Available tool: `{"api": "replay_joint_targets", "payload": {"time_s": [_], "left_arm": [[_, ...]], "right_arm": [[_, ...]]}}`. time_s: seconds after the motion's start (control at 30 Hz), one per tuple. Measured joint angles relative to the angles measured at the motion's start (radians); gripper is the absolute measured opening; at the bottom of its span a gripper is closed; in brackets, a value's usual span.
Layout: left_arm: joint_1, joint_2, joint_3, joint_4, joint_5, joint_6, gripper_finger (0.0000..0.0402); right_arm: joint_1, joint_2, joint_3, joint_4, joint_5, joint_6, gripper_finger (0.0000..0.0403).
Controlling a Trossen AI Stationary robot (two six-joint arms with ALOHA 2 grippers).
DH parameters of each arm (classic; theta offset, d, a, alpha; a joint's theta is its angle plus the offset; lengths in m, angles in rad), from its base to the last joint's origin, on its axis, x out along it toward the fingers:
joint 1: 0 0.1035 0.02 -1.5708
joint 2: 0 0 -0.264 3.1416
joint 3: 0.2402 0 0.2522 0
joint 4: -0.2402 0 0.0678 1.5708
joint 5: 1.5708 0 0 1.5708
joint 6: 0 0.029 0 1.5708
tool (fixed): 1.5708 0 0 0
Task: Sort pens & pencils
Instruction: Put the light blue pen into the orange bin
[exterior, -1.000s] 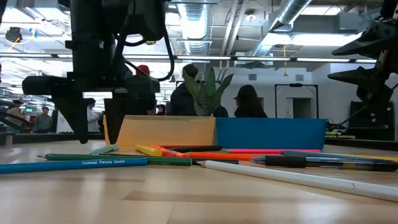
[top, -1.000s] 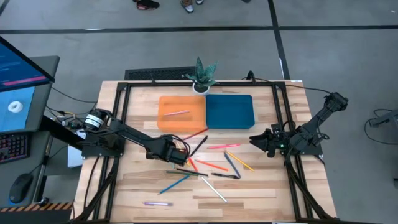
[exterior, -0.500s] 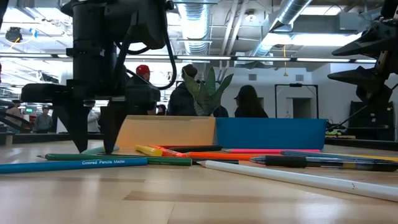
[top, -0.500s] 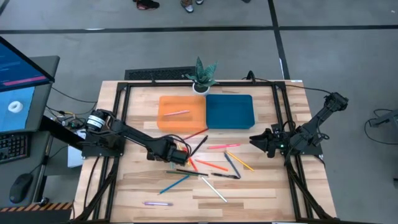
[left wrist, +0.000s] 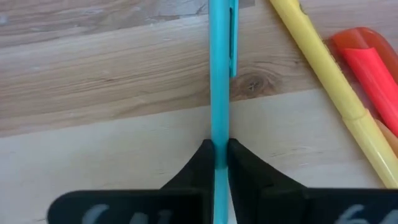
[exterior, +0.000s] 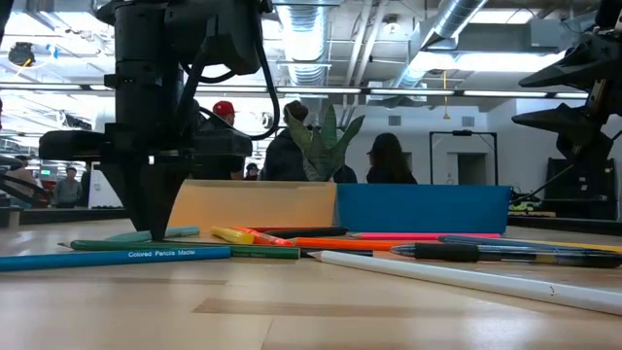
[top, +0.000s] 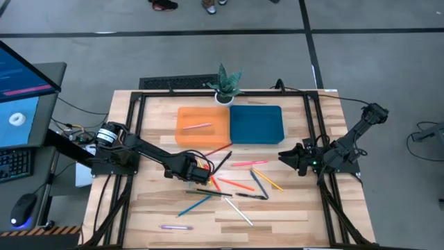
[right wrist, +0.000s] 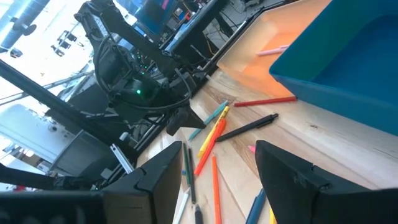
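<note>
Overhead and table-level views share the orange tray point(top: 201, 126) — the left wrist camera looks close.

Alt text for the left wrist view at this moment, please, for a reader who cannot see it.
The left end effector has its two dark fingers closed on a turquoise pen lying on the light wooden table. The pen runs straight away from the camera between the fingers. A yellow pen and a red-orange marker lie beside it, apart from it.

Table point(left wrist: 112, 93) matt grained wood; teal pen point(left wrist: 219, 74) glossy plastic.
</note>
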Motion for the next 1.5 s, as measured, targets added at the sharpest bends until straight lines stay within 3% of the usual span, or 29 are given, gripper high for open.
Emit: {"api": "replay_joint_targets", "payload": {"time_s": [0.2, 0.63, 0.9, 1.23, 1.5], "left_arm": [[0.0, 0.001, 0.01, -0.007, 0.002, 0.006, 0.001], [-0.016, -0.015, 0.17, -0.051, 0.002, 0.101, 0.001], [-0.019, -0.146, 0.26, -0.051, -0.125, 0.17, 0.0012], [-0.018, -0.343, 0.36, 0.019, -0.373, 0.455, 0.0013], [-0.018, -0.432, 0.36, 0.348, -0.425, 0.859, 0.0013]], "right_arm": [[0.0, 0.0, 0.0, 0.0, 0.002, -0.015, 0.0225], [-0.001, 0.0, 0.0, 0.0, 0.003, -0.025, 0.0225], [-0.001, 0.0, 0.0, 0.0, 0.003, -0.041, 0.0225], [-0.002, 0.0, 0.0, 0.0, 0.003, -0.043, 0.0225], [-0.002, 0.0, 0.0, 0.0, 0.003, -0.051, 0.0225]]}}
